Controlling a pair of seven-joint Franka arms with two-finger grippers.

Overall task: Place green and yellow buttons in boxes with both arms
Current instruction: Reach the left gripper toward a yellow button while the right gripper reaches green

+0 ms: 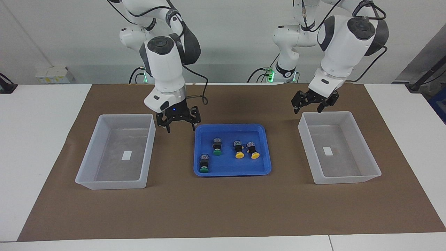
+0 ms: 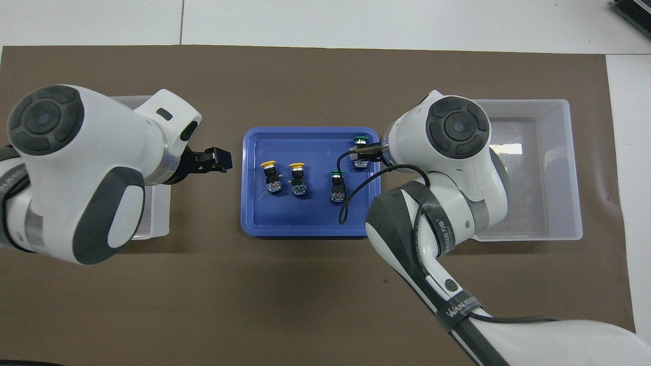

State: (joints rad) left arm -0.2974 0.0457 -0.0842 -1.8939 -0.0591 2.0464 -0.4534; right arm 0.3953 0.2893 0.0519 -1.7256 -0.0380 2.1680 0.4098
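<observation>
Four buttons lie in the blue tray (image 1: pixel 198 153) at mid-worktop: two green (image 1: pixel 217 146) (image 1: pixel 204 164) toward the right arm's end, two yellow (image 1: pixel 239 149) (image 1: pixel 253 150) toward the left arm's. The right end effector (image 1: pixel 178 123) hangs empty, fingers apart, over the edge of the tray by a green button. The left end effector (image 1: pixel 307 107) hangs empty and open over the brown mat between the tray and the box (image 1: pixel 369 157) nearer to it.
</observation>
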